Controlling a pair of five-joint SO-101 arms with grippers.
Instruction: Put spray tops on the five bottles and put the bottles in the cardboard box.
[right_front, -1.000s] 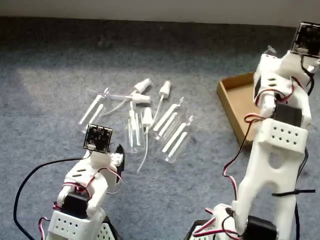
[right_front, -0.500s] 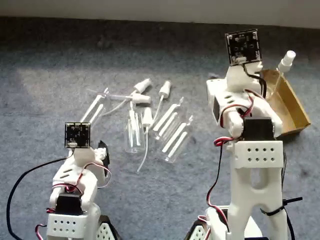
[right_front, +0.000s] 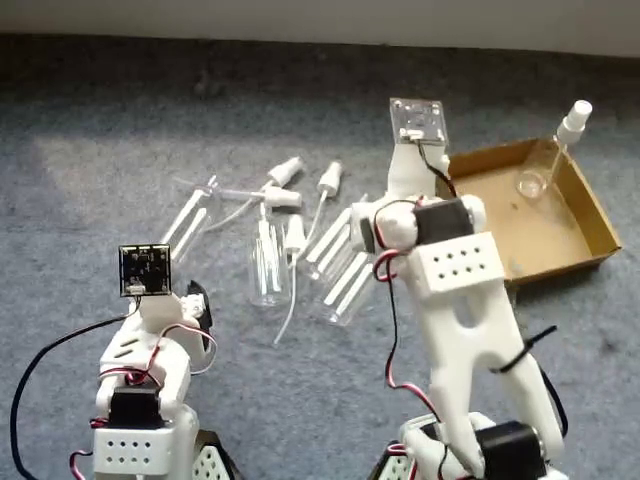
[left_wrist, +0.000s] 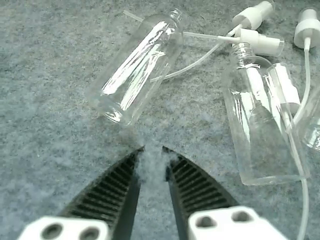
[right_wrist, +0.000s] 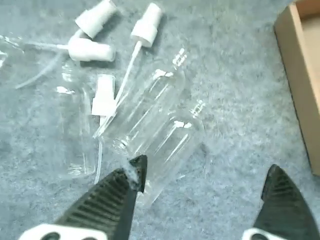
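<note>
The cardboard box (right_front: 540, 230) sat on the grey tabletop (right_front: 100, 150) at the right. One capped bottle (right_front: 553, 150) was inside it, apparently leaning toward the far corner, with its white spray top (right_front: 575, 115) poking above the rim. Four bare bottles (right_front: 265, 265) lay on their sides in the middle of the tabletop. Four loose spray tops (right_front: 330, 180) and their thin tubes were scattered among them.

The left gripper (left_wrist: 152, 150) hung low over the tabletop, near the outermost bottle (left_wrist: 135, 67). Its fingers stood with only a narrow gap between them and held nothing. A second bottle (left_wrist: 260, 130) lay near that one, with a spray-top tube across it.

The right gripper (right_wrist: 207, 164) hovered above the pair of bottles (right_wrist: 150, 100) nearest the box, which lay side by side and touching. Its fingers were spread wide and empty, one tip over the nearer bottle of the pair and the other over bare tabletop beside the box wall.
</note>
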